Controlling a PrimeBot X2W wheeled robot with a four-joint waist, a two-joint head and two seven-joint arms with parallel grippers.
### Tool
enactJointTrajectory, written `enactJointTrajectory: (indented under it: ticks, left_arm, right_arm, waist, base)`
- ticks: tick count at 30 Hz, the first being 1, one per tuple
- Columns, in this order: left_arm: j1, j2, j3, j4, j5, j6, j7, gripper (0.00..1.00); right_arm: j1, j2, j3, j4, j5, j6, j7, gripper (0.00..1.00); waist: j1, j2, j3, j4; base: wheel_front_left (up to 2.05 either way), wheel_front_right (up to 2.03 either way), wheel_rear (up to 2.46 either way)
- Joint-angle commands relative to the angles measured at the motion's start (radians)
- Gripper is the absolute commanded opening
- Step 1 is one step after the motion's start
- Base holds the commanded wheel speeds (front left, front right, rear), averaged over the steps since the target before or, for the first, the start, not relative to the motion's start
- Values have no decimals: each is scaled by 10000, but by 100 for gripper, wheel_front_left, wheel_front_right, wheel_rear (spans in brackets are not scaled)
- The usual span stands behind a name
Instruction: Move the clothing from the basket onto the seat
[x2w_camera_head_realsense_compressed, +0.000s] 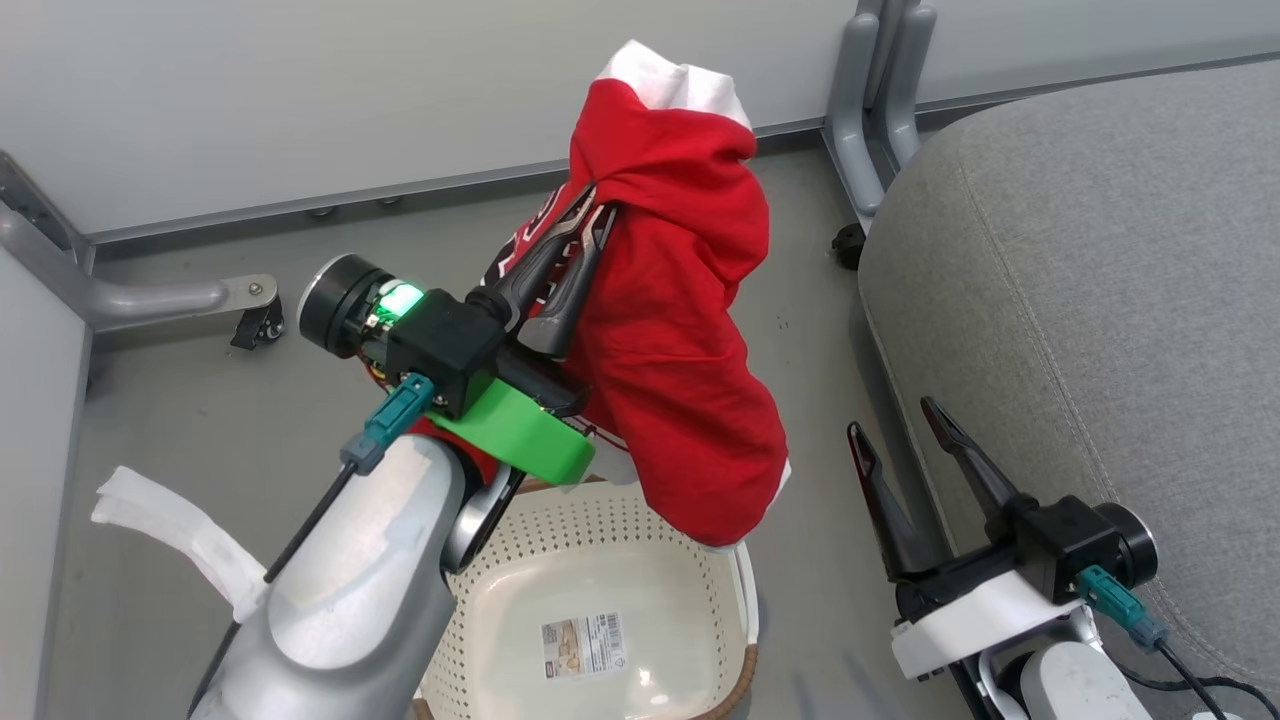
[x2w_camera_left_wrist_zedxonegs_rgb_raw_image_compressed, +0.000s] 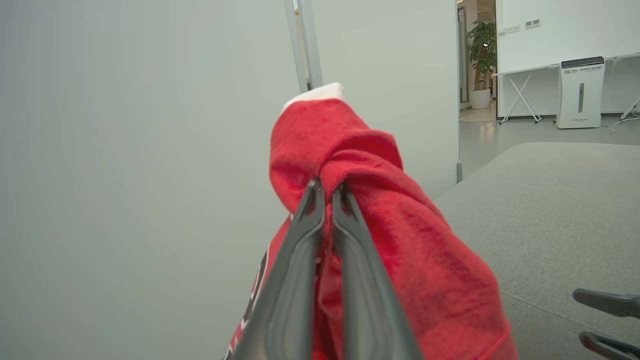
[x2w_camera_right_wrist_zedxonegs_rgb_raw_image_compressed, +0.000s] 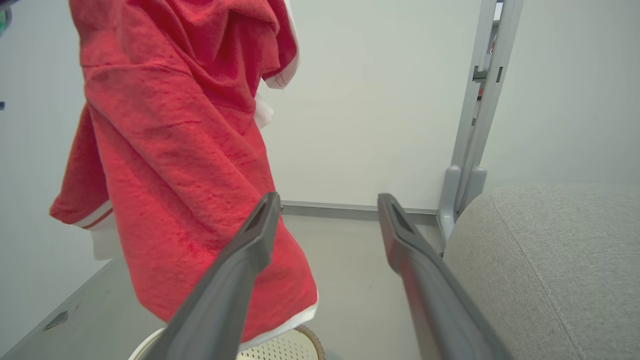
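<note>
L gripper (x2w_camera_head_realsense_compressed: 598, 207) has fingers pressed together, pinching a bunched fold of the clothing (x2w_camera_head_realsense_compressed: 680, 330), which hangs over the basket (x2w_camera_head_realsense_compressed: 560, 525), low hem near its rim. R gripper (x2w_camera_head_realsense_compressed: 892, 418) sits empty, fingers spread, just beside the seat (x2w_camera_head_realsense_compressed: 1100, 250). Best: raise hem clear of rim, then swing right past seat's rounded edge; open floor (x2w_camera_head_realsense_compressed: 820, 330) between, wall (x2w_camera_head_realsense_compressed: 300, 90) close behind
</note>
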Motion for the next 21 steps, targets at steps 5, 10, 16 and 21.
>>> enactJointTrajectory:
  ticks: [5, 10, 16, 21]
  left_arm:
    - [-30, -39, -109, -250, 64, 134, 90, 0]
    - [144, -88, -255, -244, 6, 152, 97, 0]
    - [220, -195, -503, -188, -11, 127, 115, 0]
    - [131, -296, -667, -277, -32, 124, 125, 0]
  right_arm:
    - [88, -34, 43, -129, 74, -10, -49, 100]
    - [-168, -32, 354, -483, 12, -10, -49, 100]
    - [-719, -34, 1238, -782, 30, -10, -49, 100]
    - [-1341, -35, 1864, -273, 134, -10, -49, 100]
  waist:
    - [1, 95, -77, -49]
    - [1, 95, -146, -68]
    - [1, 95, -187, -23]
    - [1, 95, -124, 63]
  base:
    - [0, 0, 0]
    - [0, 0, 0]
    - [0, 0, 0]
    - [0, 0, 0]
